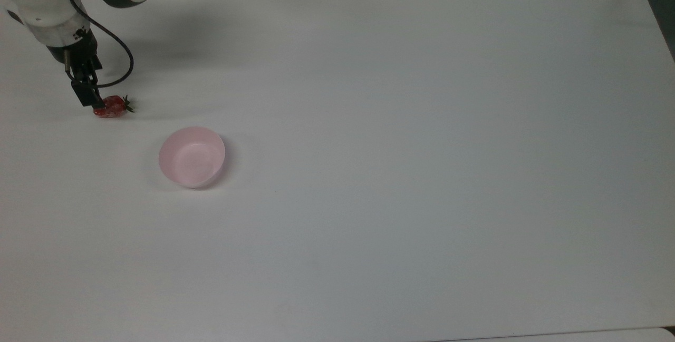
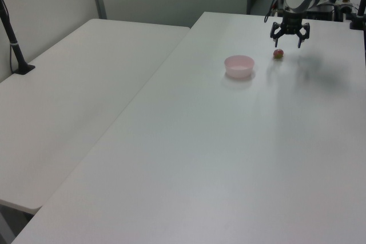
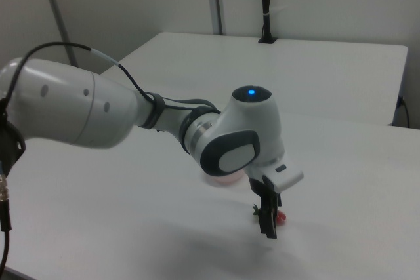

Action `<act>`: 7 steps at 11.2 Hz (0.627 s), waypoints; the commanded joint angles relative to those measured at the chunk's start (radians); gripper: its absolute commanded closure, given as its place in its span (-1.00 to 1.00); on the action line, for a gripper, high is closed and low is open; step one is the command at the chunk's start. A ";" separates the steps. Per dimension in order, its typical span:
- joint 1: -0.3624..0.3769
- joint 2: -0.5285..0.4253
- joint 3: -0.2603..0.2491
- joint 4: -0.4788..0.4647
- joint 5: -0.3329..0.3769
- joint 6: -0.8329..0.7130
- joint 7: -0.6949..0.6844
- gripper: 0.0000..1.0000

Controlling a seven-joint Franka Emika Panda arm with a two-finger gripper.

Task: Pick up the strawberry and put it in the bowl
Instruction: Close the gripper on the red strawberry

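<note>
While the strawberry (image 1: 112, 107) lies on the table (image 1: 401, 120) at the top view's left, untouched, the fingers (image 2: 277, 41) hang spread apart just above it; grasping and carrying to the empty bowl (image 1: 192, 156) remain.

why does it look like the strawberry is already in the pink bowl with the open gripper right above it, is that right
Not quite: the strawberry lies on the white table, apart from the empty pink bowl, as the top view shows. The open gripper is right above the strawberry.
</note>
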 commanded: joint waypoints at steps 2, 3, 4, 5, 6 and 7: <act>0.009 0.056 0.003 0.007 0.066 0.097 0.025 -0.90; 0.010 0.061 0.005 0.009 0.068 0.098 0.025 -0.73; 0.012 0.063 0.008 0.009 0.068 0.098 0.025 -0.38; 0.014 0.061 0.020 0.009 0.068 0.098 0.023 -0.07; 0.014 0.061 0.029 0.009 0.068 0.098 0.023 -0.04; 0.014 0.058 0.031 0.009 0.066 0.098 0.014 0.16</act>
